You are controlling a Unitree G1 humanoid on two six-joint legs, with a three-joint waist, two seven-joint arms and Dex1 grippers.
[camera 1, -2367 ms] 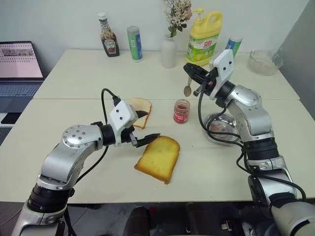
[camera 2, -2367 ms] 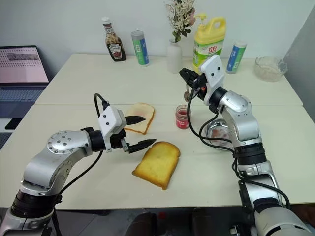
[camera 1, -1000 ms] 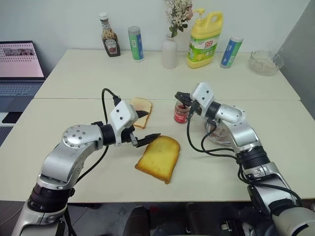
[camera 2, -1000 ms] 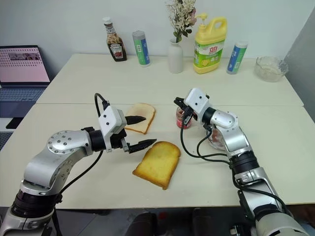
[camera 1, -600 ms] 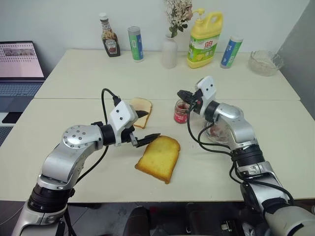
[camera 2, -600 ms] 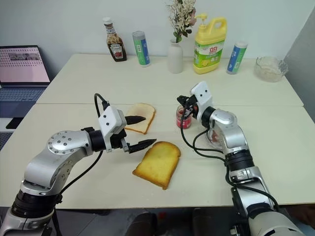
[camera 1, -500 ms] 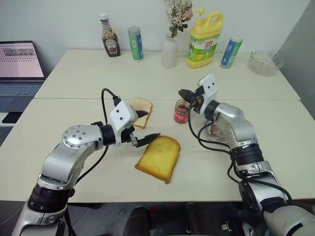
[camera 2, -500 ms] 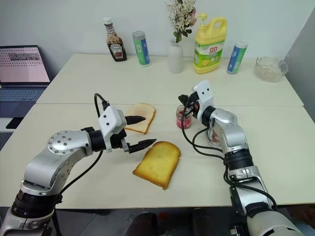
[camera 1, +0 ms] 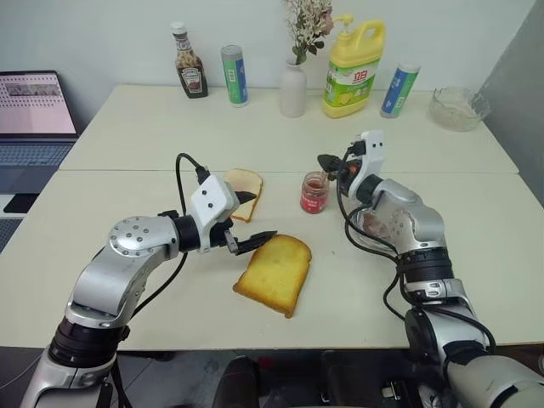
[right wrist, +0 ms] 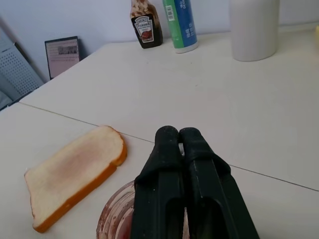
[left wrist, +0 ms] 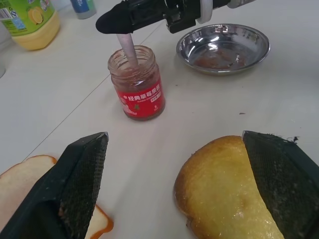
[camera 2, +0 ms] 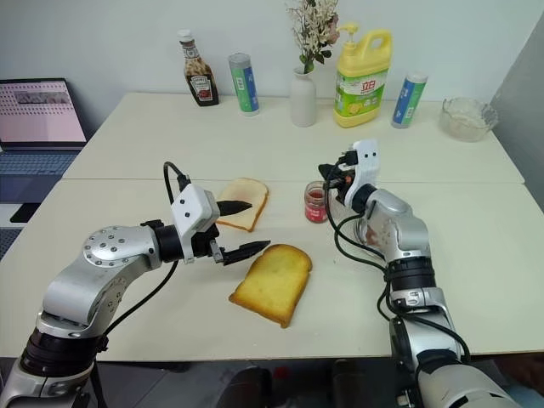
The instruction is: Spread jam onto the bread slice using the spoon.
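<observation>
Clamping the spoon in my right gripper, fingers pressed together, I have its bowl down in the jam jar: the loading step, I judge. Next I must lift it clear and carry it to the golden bread slice, near the table's front edge. My left gripper hovers beside that slice, fingers wide apart, empty.

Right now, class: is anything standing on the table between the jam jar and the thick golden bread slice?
Nothing visible does. Bare table lies between the jam jar and the bread slice; the left gripper hovers beside the slice's far edge.
</observation>
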